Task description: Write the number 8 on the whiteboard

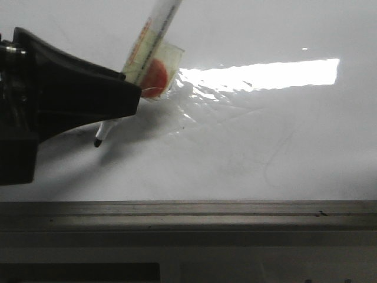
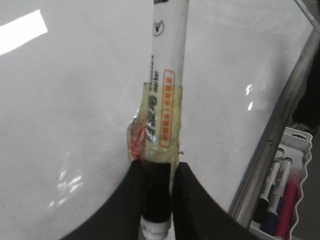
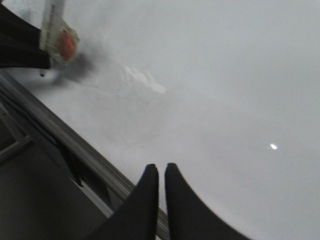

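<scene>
The whiteboard (image 1: 265,130) is a glossy white surface with glare and faint grey smudges. The number 8 is out of view in every frame. My left gripper (image 1: 126,94) is shut on a white marker (image 1: 150,41) wrapped in yellowish tape, its black tip (image 1: 97,142) pointing down close to the board; whether it touches I cannot tell. The left wrist view shows the marker (image 2: 167,75) clamped between the black fingers of the left gripper (image 2: 159,172). My right gripper (image 3: 161,170) is shut on nothing, above the board near its rail.
A grey metal rail (image 1: 188,215) runs along the board's near edge. In the left wrist view a white tray (image 2: 300,145) beyond the rail holds several spare markers (image 2: 282,200). The left gripper (image 3: 20,45) shows far off in the right wrist view.
</scene>
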